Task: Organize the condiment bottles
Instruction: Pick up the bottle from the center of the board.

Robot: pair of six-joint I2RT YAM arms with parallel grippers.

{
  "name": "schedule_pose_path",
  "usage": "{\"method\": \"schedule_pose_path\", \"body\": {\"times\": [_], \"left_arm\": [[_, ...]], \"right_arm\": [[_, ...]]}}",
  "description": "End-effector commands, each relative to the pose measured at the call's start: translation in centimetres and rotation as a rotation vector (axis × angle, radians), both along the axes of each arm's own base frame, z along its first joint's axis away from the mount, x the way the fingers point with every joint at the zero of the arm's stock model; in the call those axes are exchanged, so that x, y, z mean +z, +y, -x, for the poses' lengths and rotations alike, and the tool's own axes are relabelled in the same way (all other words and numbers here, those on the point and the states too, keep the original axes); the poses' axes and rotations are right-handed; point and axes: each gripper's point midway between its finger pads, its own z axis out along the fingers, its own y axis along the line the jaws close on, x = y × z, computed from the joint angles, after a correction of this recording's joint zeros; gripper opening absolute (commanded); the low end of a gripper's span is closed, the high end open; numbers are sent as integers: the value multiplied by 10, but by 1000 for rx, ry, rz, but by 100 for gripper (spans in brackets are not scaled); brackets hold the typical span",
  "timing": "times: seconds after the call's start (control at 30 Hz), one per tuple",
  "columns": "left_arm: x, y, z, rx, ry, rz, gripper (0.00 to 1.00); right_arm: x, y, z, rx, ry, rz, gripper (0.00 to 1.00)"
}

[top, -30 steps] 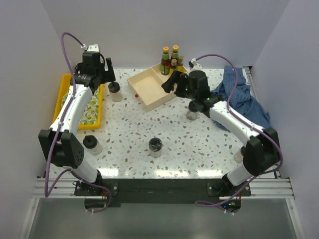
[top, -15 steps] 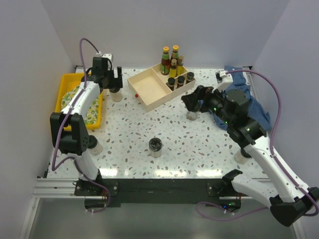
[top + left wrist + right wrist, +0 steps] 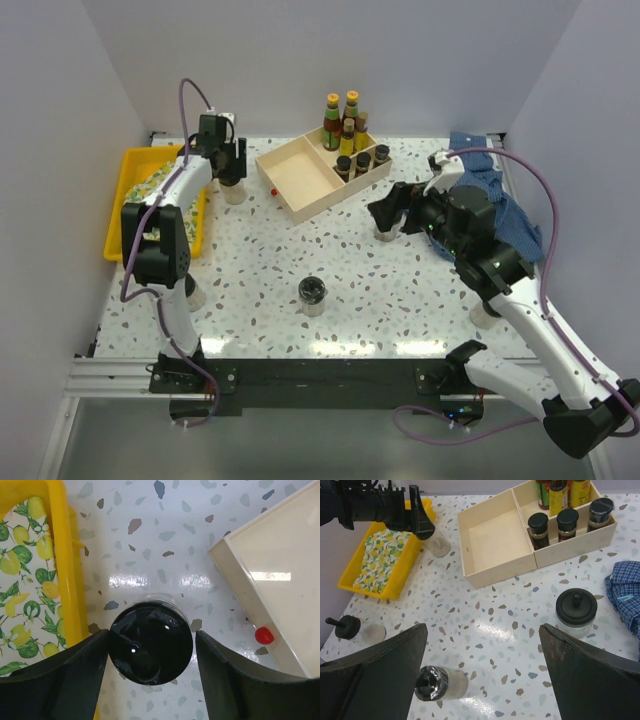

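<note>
My left gripper is down over a squat clear jar with a black lid, one finger on each side of it. The jaws are apart by the jar's width and lie right at its sides. I cannot tell whether they are pressing it or only flanking it. That jar stands upright on the speckled table, between the yellow tray and the wooden box, close beside the tray's rim.

My right gripper hangs above the table with its jaws spread wide, holding and touching nothing. Just ahead of it stands a knob-lidded jar, near the blue checked cloth. The slim sauce bottles and small dark-capped bottles stand in the box's far compartments. Another jar stands upright on the table.
</note>
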Motion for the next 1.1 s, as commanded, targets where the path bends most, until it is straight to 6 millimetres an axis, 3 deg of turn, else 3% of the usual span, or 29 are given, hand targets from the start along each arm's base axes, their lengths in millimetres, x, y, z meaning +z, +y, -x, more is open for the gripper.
{"method": "schedule_pose_path", "body": {"times": [0.0,0.1,0.13,0.17,0.27,0.37,0.43,0.47,0.53,0.57,0.63,0.67,0.77,0.87,1.07], "left_arm": [[18,4,-19,-13,-68,-40,71],[14,5,-15,-12,-58,-46,61],[16,4,-14,-17,-62,-43,54],[17,3,-13,-20,-65,-37,40],[29,-2,-12,-21,-83,-5,25],[51,-5,-13,-13,-111,16,9],[74,-9,-15,-11,-137,31,3],[95,-10,-20,-9,-175,35,0],[112,-17,-17,-12,-185,40,0],[135,-21,-21,-17,-231,51,0],[153,-33,-20,-35,-254,62,0],[173,-38,-22,-40,-297,76,0],[200,-60,-27,-83,-358,136,0],[211,-79,-32,-137,-384,187,0],[196,-116,-45,-208,-377,210,0]], "right_arm": [[6,-16,4,-46,-46,47,99],[10,-24,9,-65,-64,55,99],[12,-26,10,-71,-72,53,99],[17,-28,12,-76,-88,45,99],[23,-32,15,-82,-108,37,99],[26,-33,19,-81,-113,33,99],[28,-35,22,-82,-118,29,99],[28,-35,24,-77,-115,29,98],[30,-36,27,-76,-121,24,99],[30,-37,28,-74,-121,25,99],[35,-38,27,-82,-143,19,99],[37,-38,26,-83,-150,18,98],[41,-39,23,-96,-154,17,99],[41,-39,22,-102,-150,12,99],[46,-37,21,-113,-178,-43,99]]}}
